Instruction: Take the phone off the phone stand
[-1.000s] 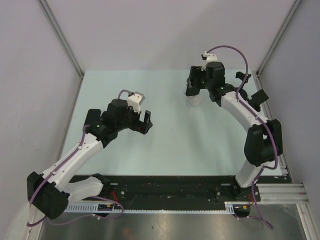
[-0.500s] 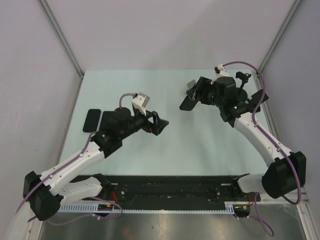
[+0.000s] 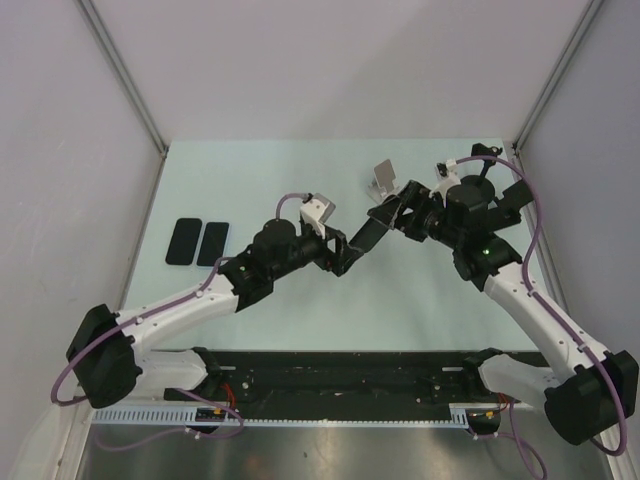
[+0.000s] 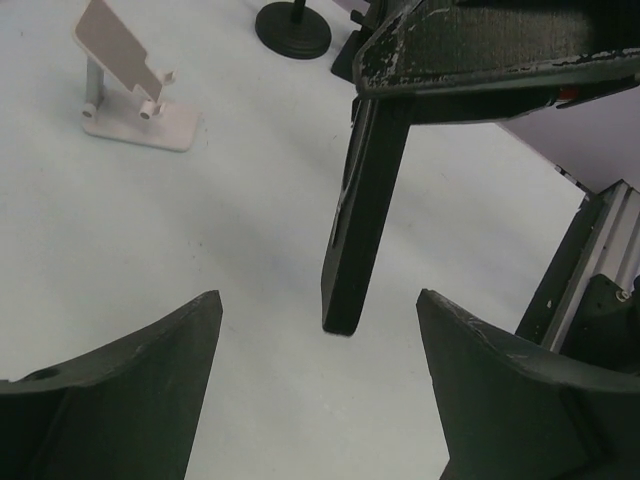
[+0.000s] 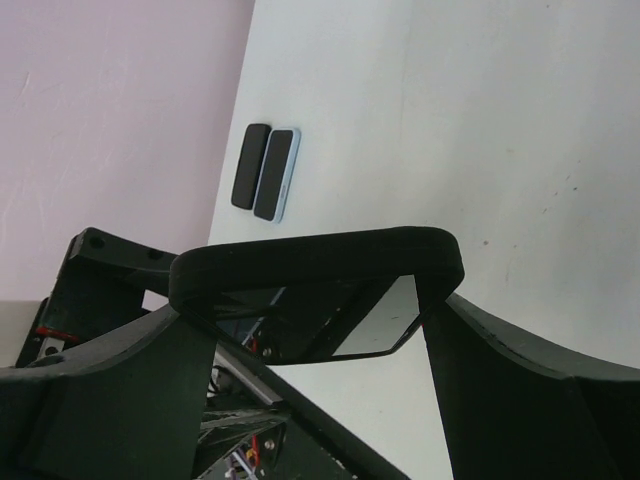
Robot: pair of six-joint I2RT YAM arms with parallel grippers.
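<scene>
My right gripper point(image 3: 400, 212) is shut on a black phone point(image 3: 368, 234) and holds it above the table's middle, pointing toward the left arm. The phone spans the middle of the right wrist view point(image 5: 315, 290), clamped between both fingers. The white phone stand point(image 3: 381, 179) stands empty at the back; it also shows in the left wrist view point(image 4: 128, 85). My left gripper point(image 3: 340, 255) is open, and the phone's free end point(image 4: 362, 215) hangs just ahead of its jaws, touching neither finger.
Two more phones point(image 3: 197, 242) lie flat side by side at the table's left; they also show in the right wrist view point(image 5: 265, 173). A round black base point(image 4: 293, 28) stands to the right of the stand. A metal rail point(image 3: 560, 300) edges the table's right.
My right gripper lifted the phone off the stand and carried it toward the table's front. My left arm swung right to meet it, uncovering the two phones on the left.
</scene>
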